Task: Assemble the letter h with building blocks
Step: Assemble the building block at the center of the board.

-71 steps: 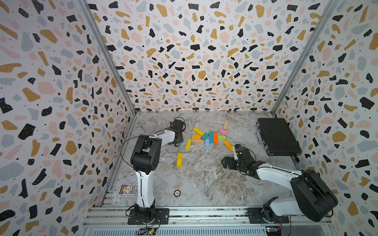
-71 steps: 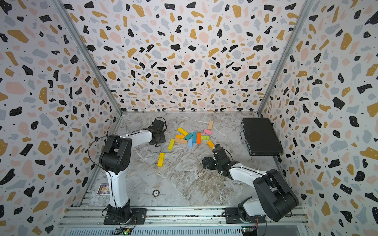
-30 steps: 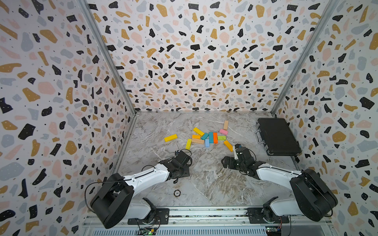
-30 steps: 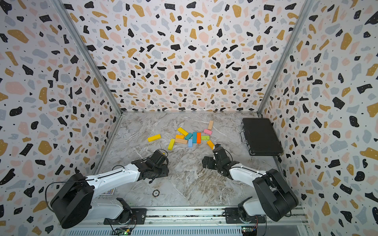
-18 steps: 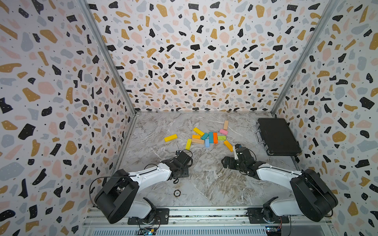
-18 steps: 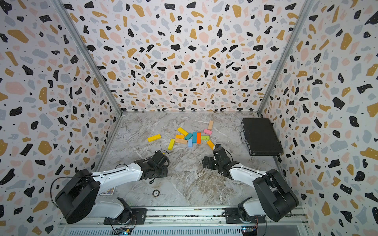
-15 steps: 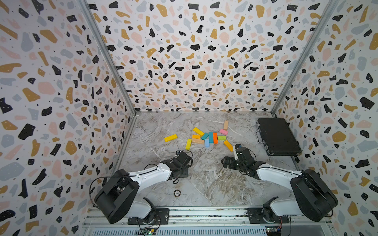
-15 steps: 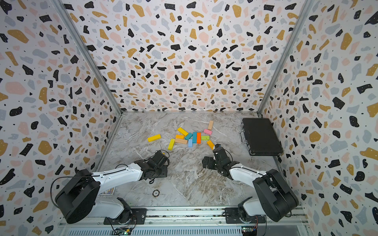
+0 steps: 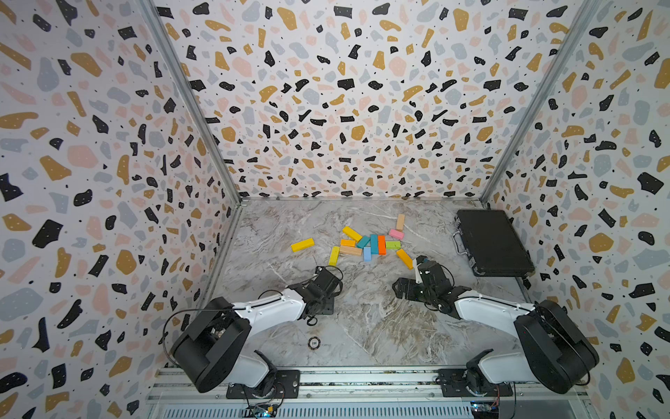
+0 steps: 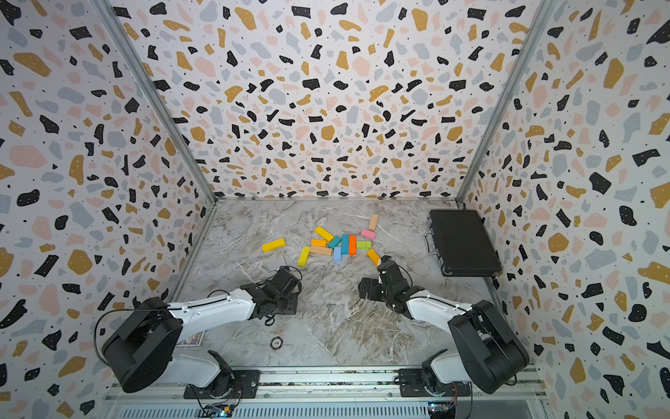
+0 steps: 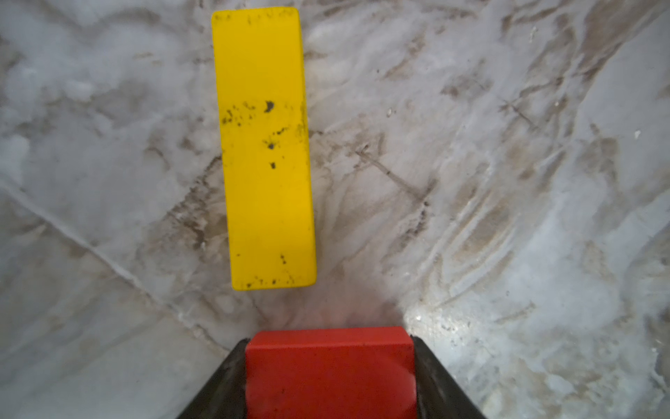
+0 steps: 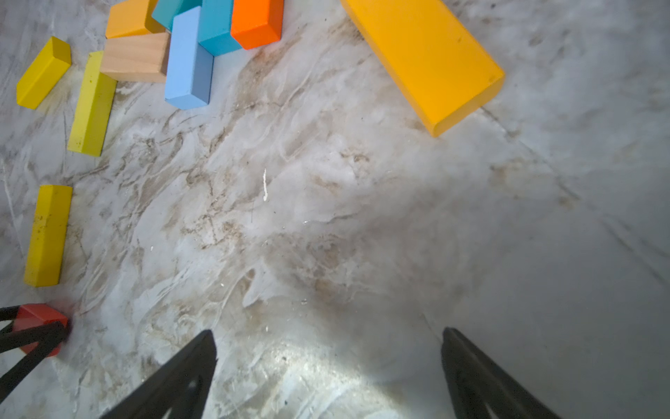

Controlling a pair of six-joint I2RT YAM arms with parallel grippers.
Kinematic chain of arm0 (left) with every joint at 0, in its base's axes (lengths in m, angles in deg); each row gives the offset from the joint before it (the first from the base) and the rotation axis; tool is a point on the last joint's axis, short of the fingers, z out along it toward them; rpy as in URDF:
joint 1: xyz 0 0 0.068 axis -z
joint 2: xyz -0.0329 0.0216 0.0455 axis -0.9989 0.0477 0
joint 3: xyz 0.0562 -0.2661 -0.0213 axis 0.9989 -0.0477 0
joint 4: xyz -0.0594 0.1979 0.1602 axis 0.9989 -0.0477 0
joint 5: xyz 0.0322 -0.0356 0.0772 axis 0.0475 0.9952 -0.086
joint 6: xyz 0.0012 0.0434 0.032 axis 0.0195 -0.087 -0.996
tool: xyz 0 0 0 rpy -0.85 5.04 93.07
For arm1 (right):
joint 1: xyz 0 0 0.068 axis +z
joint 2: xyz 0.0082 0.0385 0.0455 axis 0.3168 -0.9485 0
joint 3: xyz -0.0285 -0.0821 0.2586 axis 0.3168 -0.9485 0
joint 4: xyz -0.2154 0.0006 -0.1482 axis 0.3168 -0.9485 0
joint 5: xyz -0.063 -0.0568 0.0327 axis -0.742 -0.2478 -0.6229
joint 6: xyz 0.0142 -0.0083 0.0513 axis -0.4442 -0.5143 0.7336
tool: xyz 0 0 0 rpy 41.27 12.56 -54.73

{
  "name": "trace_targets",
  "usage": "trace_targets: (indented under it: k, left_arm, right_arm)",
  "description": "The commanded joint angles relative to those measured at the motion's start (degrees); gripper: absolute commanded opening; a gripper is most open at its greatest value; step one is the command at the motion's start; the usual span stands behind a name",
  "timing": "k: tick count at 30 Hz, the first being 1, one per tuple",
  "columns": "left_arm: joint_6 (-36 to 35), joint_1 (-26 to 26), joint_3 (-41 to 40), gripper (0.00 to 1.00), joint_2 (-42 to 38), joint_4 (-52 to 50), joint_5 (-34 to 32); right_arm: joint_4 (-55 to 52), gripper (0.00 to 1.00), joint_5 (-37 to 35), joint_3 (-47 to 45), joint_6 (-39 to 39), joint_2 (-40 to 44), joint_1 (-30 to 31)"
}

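Pinching one red block (image 11: 329, 373) between its two black fingers (image 11: 228, 384), the left gripper (image 11: 330, 341) holds it low over the marble table (image 9: 362, 326). The block sits just short of the end of one yellow block (image 11: 266, 152) that lies flat. Whether the red one touches the marble I cannot tell.

Farther back, both top views show thirteen more blocks lying flat. Twelve form a loose cluster (image 9: 373, 243) at mid-table: two yellow, three orange, two teal, two plain wood, and one each of light blue, green and pink. One lone yellow block (image 9: 302, 245) lies apart toward the left wall.

The right gripper (image 12: 328, 335) stands spread wide and empty above bare marble, near the cluster's amber block (image 12: 424, 61). One closed black case (image 9: 489, 243) lies by the right wall. One round disc marked 100 (image 9: 314, 342) lies near the front edge.
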Motion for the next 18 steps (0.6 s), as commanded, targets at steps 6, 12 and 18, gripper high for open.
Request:
trace_targets:
  k: [6,12,18]
  left_arm:
    - [-2.1,0.2,-0.3,0.43,1.8,1.0,-2.4]
    - [-2.0,0.2,0.2,0.43,2.9,1.1,-3.3]
    - [-2.0,0.2,0.5,0.43,3.7,1.0,-3.8]
  right_arm:
    - [-2.8,0.99,0.5,-1.0,0.8,0.4,-0.3]
    - [-2.9,0.99,0.6,-1.0,0.8,0.3,-0.2]
    - [-2.8,0.98,0.6,-1.0,0.8,0.2,-0.3]
